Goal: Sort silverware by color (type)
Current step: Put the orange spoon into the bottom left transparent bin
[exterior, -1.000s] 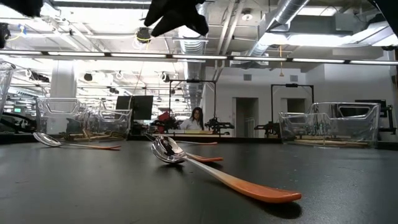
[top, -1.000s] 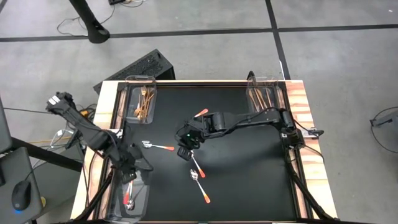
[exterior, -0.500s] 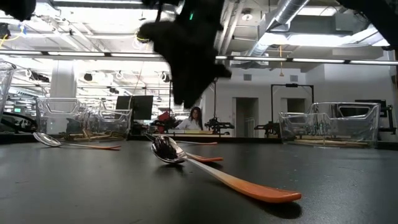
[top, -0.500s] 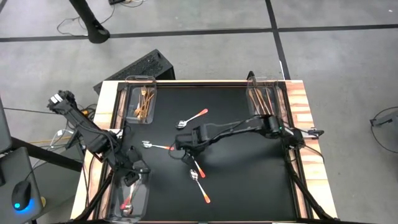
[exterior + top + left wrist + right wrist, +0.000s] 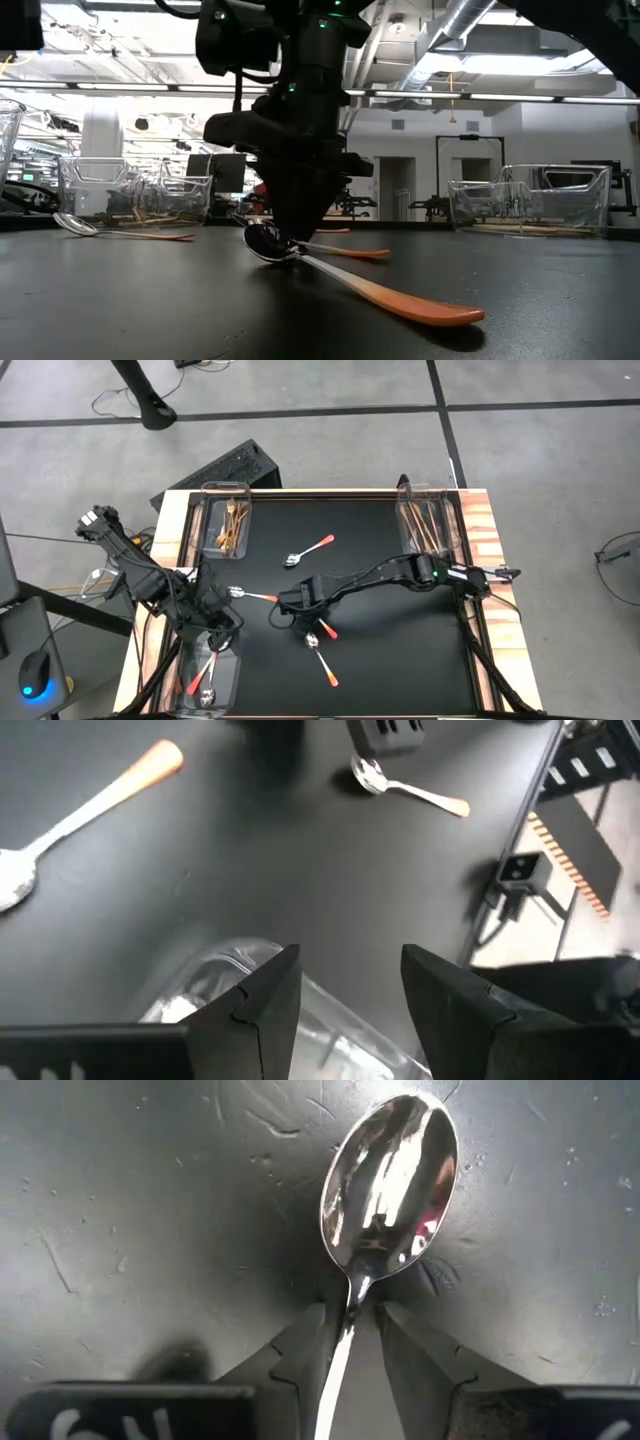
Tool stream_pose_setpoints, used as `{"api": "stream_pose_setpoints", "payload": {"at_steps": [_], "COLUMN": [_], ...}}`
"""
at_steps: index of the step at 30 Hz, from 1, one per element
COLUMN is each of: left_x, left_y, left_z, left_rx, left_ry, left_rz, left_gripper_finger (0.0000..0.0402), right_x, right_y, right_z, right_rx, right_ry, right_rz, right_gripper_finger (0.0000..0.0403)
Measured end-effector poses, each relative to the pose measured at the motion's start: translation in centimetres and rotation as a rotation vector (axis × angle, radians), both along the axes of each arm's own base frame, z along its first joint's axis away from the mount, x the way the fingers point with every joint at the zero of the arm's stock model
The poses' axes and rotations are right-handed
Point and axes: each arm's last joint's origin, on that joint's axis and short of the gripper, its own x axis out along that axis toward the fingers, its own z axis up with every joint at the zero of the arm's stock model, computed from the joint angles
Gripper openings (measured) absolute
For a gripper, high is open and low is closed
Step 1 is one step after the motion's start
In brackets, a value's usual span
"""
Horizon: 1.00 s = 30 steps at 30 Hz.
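Shiny metal like this spoon (image 5: 385, 1180) on the black mat (image 5: 400, 650) looks light, stiff and slippery, so you want the right gripper (image 5: 350, 1342), fingers apart around its thin neck, to pinch there, while the left gripper (image 5: 345, 995) hangs open over the bin (image 5: 232, 678).

Spoon (image 5: 390, 1175) – glossy mirror metal; mat (image 5: 130, 1190) – matt black, scuffed w/ scratches.
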Motion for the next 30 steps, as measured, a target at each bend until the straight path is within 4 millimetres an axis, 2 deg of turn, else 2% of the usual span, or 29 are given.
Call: {"api": "stream_pose_setpoints", "payload": {"at_steps": [4,10,16,17,19,21,23,26,30], "left_x": [0.1,0.1,0.1,0.1,0.2,0.4,0.6,0.8,1.4], "left_y": [0.1,0.3,0.3,0.3,0.5,0.8,1.1,1.6,2.3], "left_z": [0.0,0.0,0.0,0.1,0.1,0.4,0.7,1.1,1.4], "left_rx": [0.039,0.084,0.086,0.095,0.143,0.237,0.344,0.458,0.577], "left_ry": [-0.025,-0.053,-0.054,-0.061,-0.102,-0.186,-0.289,-0.381,-0.421], "left_rz": [0.022,0.026,0.027,0.035,0.077,0.157,0.245,0.353,0.389], "left_gripper_finger": [0.016,0.016,0.016,0.016,0.016,0.016,0.016,0.016,0.016], "right_x": [0.0,0.0,-0.6,-0.8,-1.3,-2.1,-2.9,-3.3,-3.9], "right_y": [0.1,-0.3,-1.7,-1.9,-2.4,-2.8,-3.0,-2.7,-2.1], "right_z": [-0.1,-0.1,2.3,3.4,7.0,11.0,13.8,15.5,17.8], "right_rx": [-0.005,-0.005,0.015,0.011,-0.018,-0.091,-0.181,-0.333,-0.463], "right_ry": [0.002,0.005,-0.005,-0.026,-0.128,-0.242,-0.327,-0.397,-0.489], "right_rz": [0.03,0.066,0.07,0.08,0.097,0.097,0.105,0.138,0.139], "right_gripper_finger": [0.0104,0.0015,0.0011,0.0008,0.0006,0.0005,0.0005,0.0004,0.0003]}}
